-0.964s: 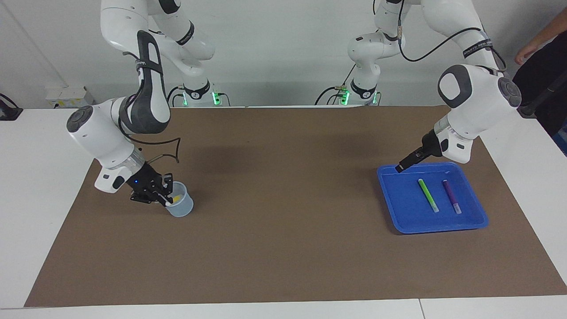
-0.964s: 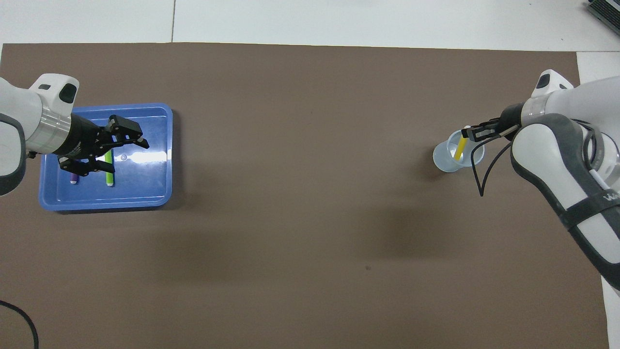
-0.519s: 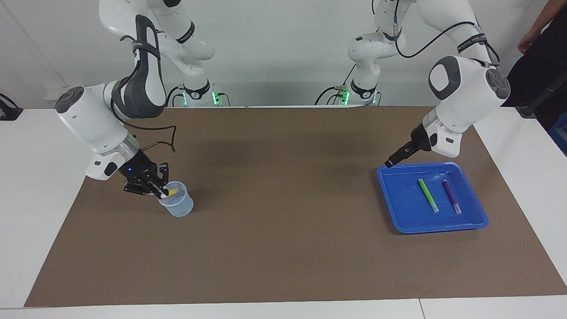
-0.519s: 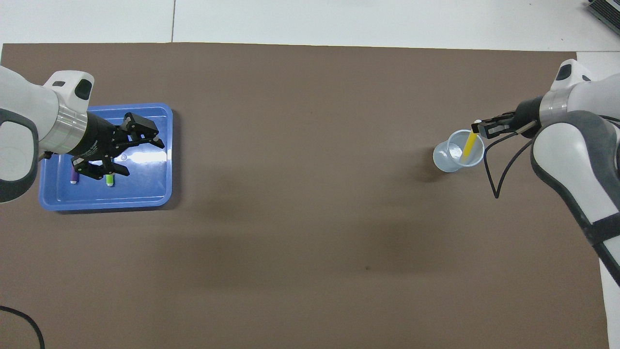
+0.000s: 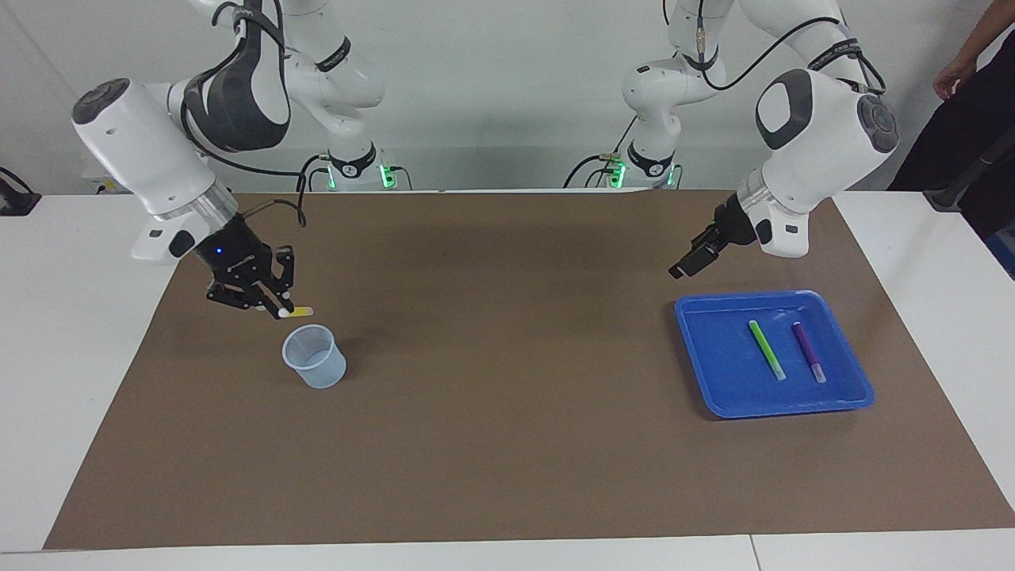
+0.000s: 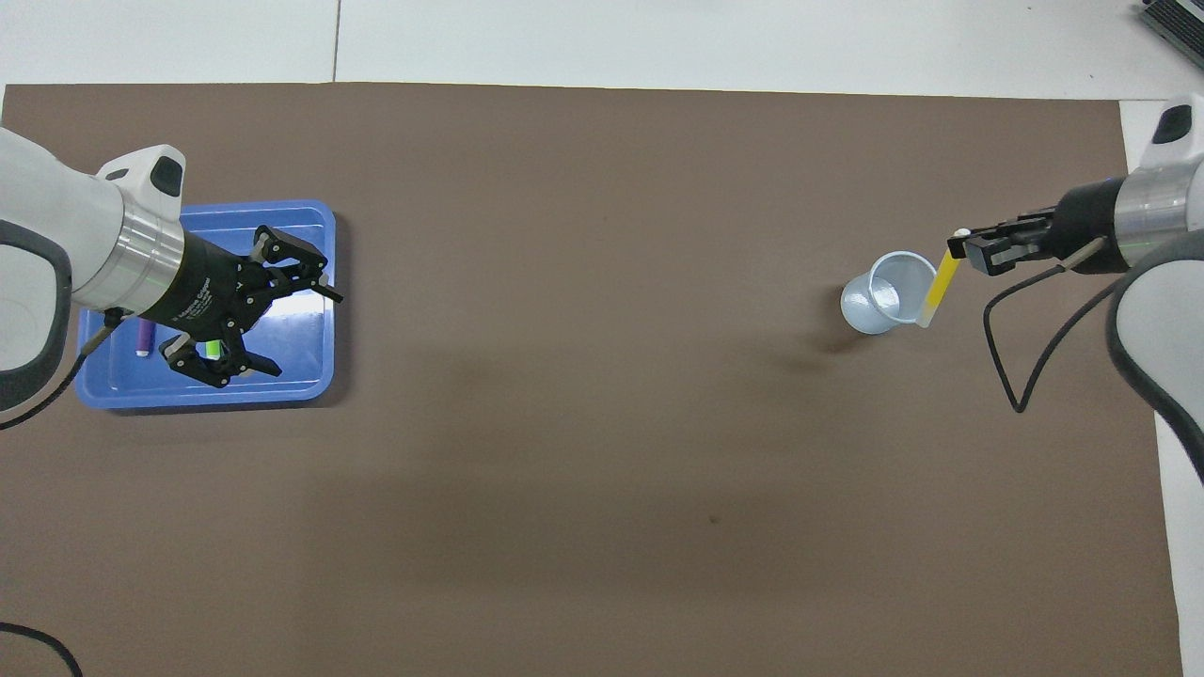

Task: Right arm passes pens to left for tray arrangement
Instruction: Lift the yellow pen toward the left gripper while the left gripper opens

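Observation:
My right gripper (image 5: 273,304) (image 6: 969,250) is shut on the whitish top end of the yellow pen (image 5: 301,312) (image 6: 940,288). The pen hangs clear above the translucent cup (image 5: 315,358) (image 6: 888,293). The green pen (image 5: 767,350) and the purple pen (image 5: 809,352) lie side by side in the blue tray (image 5: 714,373) (image 6: 207,401). My left gripper (image 5: 685,266) (image 6: 303,334) is open and holds nothing, raised over the tray's edge that faces the table's middle. In the overhead view it hides most of the green pen (image 6: 214,350); the purple pen (image 6: 143,337) shows beside it.
A brown mat (image 5: 507,412) covers the table between the cup and the tray. A person (image 5: 971,95) stands at the left arm's end of the table. A thin black cable (image 6: 1011,357) loops down from my right wrist.
My right gripper has lifted the yellow pen up out of the cup. My left gripper has risen higher over the tray and drifted toward the table's middle.

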